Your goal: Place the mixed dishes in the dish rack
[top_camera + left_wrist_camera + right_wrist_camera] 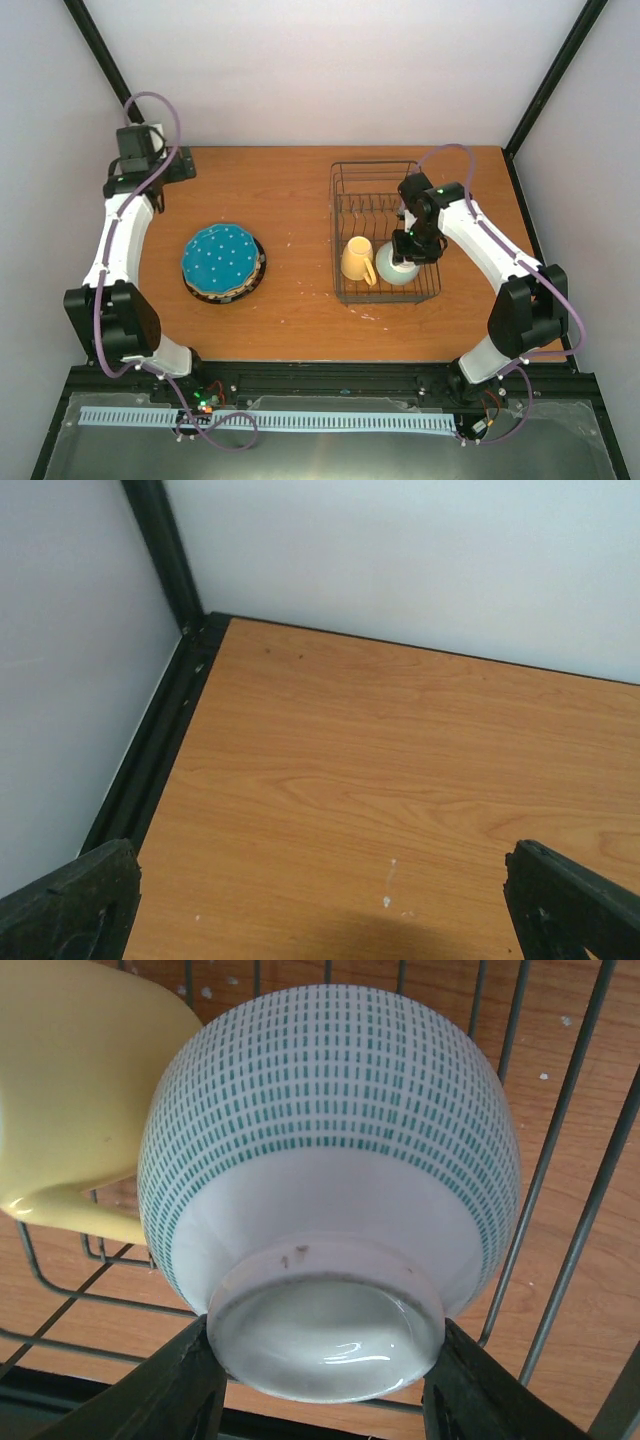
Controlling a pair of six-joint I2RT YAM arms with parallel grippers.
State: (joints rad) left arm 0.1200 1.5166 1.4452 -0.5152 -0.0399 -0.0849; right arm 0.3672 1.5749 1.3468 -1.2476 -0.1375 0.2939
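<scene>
Two arms work at this counter (pixel 290 200), and each carries one end effector. The right end effector (pixel 325 1328) is in the near right part of the one dish rack (pixel 372 205). It is closed on one bowl (pixel 330 1160), with a finger pressed to each side of the foot ring. The bowl is upside down, pale and covered with small teal dashes, and it is inside the rack's wires.

One yellow mug (pixel 80 1090) is also in the rack, just left of the bowl. Its handle shows low on the bowl's side in the right wrist view. I cannot tell whether mug and bowl touch. The far half of the rack, with its upright slots, holds no dish.

One stack of round plates stands on the counter well left of the rack, nearer the left arm. A teal dotted plate (pixel 223 258) lies on top. Orange and dark edges show beneath it, but from above I cannot count how many plates lie under it.

The left end effector (pixel 320 865) hangs over the far left corner of the counter, well apart from the stack. Its two fingers are spread wide, with only bare wood between them.
</scene>
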